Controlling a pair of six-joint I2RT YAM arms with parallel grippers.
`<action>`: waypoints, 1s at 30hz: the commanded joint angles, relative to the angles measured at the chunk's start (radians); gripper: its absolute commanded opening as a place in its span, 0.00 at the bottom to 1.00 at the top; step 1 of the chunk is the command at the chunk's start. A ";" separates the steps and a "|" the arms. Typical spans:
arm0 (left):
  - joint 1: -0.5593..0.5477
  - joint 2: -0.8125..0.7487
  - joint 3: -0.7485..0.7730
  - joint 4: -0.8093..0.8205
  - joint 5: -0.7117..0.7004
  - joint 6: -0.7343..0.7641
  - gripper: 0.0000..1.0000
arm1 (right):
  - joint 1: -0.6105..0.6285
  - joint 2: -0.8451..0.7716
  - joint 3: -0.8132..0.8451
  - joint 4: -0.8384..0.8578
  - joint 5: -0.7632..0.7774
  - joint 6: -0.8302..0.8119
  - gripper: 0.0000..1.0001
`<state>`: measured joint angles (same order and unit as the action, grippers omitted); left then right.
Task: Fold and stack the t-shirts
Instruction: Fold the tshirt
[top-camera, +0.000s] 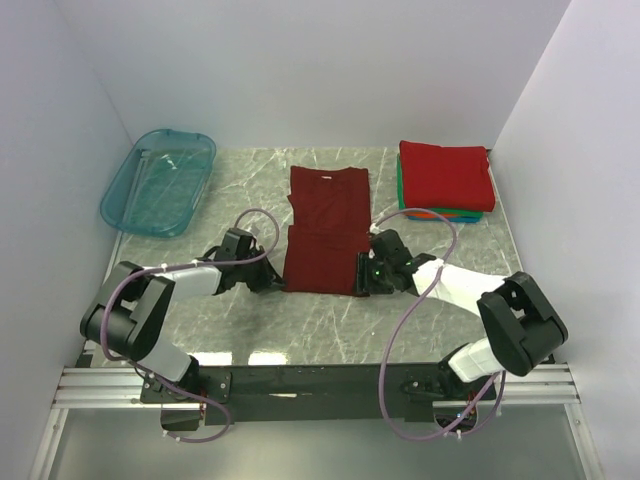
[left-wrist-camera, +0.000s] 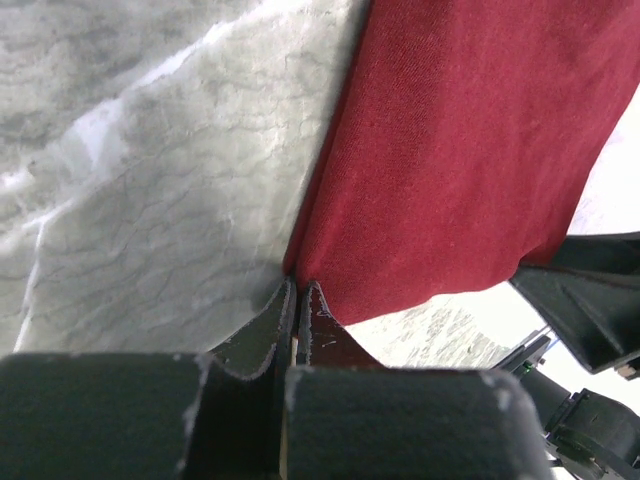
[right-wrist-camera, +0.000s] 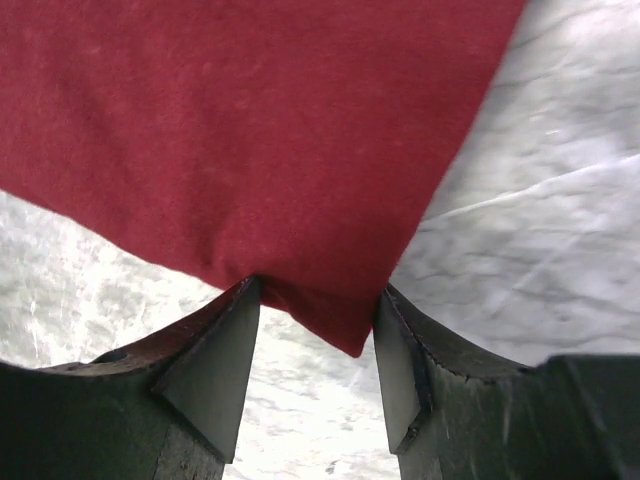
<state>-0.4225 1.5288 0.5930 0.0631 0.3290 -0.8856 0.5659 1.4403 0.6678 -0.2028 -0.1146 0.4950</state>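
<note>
The dark maroon t-shirt (top-camera: 325, 230) lies flat in the middle of the table, folded into a long strip with its neck at the far end. My left gripper (top-camera: 275, 281) is at its near left corner. In the left wrist view the jaws are shut (left-wrist-camera: 298, 285) and pinch the edge of the maroon cloth (left-wrist-camera: 460, 150). My right gripper (top-camera: 362, 279) is at the near right corner. In the right wrist view it is open (right-wrist-camera: 318, 300), with the corner of the cloth (right-wrist-camera: 260, 130) lying between its fingers. Folded shirts (top-camera: 445, 175) are stacked at the back right, bright red on top.
A translucent teal tub (top-camera: 158, 180) stands at the back left. White walls close in the table on three sides. Green, orange and blue edges show under the red shirt in the stack. The right arm's cable loops over the table near the stack.
</note>
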 joint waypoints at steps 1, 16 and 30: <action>-0.005 -0.035 -0.021 -0.011 -0.007 -0.001 0.01 | 0.049 -0.008 0.012 -0.061 0.033 0.034 0.56; -0.005 -0.359 -0.094 -0.206 -0.134 -0.007 0.00 | 0.213 -0.181 -0.011 -0.185 -0.088 0.060 0.10; -0.004 -0.941 0.077 -0.678 -0.381 -0.032 0.00 | 0.259 -0.561 0.053 -0.273 -0.583 0.091 0.07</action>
<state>-0.4335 0.6464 0.5701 -0.5175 0.0891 -0.9298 0.8139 0.9184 0.6811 -0.4461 -0.5423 0.5648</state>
